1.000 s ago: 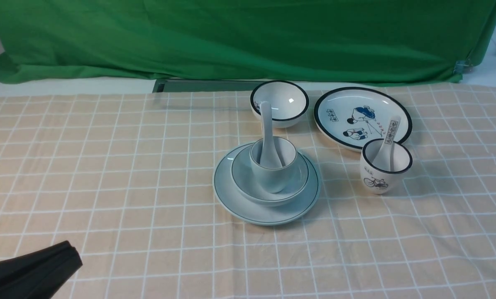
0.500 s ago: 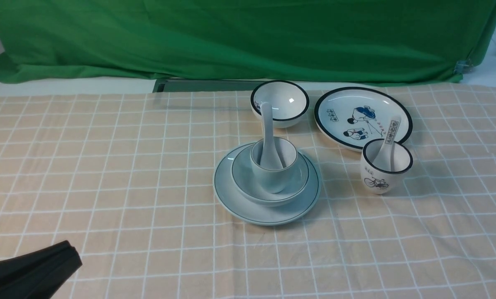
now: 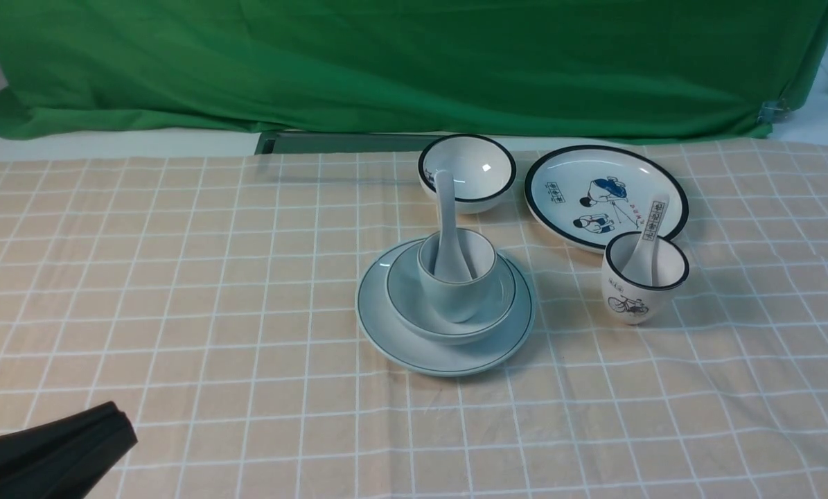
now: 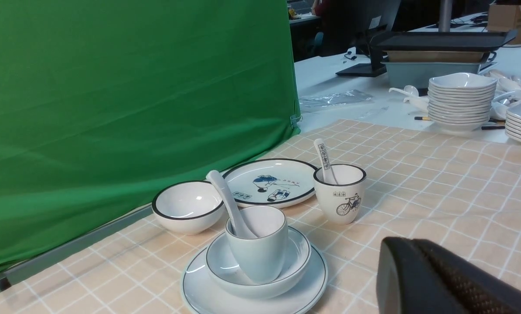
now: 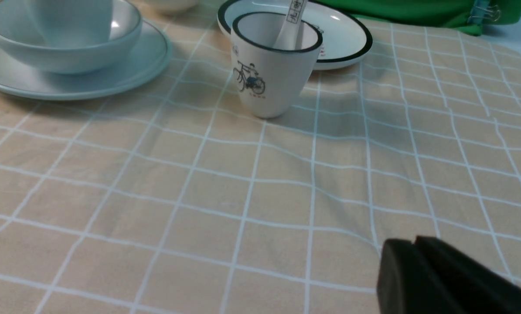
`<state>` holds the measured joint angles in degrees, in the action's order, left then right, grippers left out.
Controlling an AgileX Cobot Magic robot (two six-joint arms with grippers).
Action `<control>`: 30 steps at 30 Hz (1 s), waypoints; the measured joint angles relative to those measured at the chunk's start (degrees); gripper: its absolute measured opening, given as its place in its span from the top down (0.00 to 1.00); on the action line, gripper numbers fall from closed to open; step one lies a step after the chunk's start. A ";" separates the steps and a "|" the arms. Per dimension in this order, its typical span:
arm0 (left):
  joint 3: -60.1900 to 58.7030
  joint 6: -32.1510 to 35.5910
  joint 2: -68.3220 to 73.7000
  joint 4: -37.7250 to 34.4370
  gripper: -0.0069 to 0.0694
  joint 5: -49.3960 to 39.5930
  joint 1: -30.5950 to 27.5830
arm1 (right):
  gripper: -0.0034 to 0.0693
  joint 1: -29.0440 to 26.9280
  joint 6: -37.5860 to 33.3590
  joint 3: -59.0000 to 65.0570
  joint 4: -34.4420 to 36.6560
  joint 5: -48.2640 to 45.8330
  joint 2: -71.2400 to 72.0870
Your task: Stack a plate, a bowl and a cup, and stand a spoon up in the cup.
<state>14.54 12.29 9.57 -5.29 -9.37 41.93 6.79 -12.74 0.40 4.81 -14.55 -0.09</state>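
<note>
1. Pale blue-grey plate (image 3: 386, 326) sits mid-table (image 3: 178, 277), carrying the bowl (image 3: 407, 298), then the cup (image 3: 455, 298).
2. The spoon (image 3: 447, 229) stands in the cup.
3. Left end effector (image 3: 119, 426) looks clenched and empty, well apart.
4. Right end effector (image 5: 410, 261) also looks closed and empty.

This looks like a lab or studio set up for recording. A green backdrop cloth (image 3: 400, 62) hangs behind a surface (image 3: 213, 291) under a checked tablecloth, while spare stacked dishes (image 4: 461, 98), a cardboard box (image 4: 506, 13) and metal trays (image 4: 434, 52) crowd a white worktable (image 4: 330, 78) beyond.
</note>
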 joint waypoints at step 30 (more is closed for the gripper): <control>-14.95 -7.63 -9.61 -5.28 0.91 -3.46 -41.93 | 0.74 -0.08 -0.17 0.00 0.00 -0.05 0.05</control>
<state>-0.42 4.66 -0.04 -10.57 -12.83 0.00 6.72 -12.91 0.40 4.81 -14.61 -0.04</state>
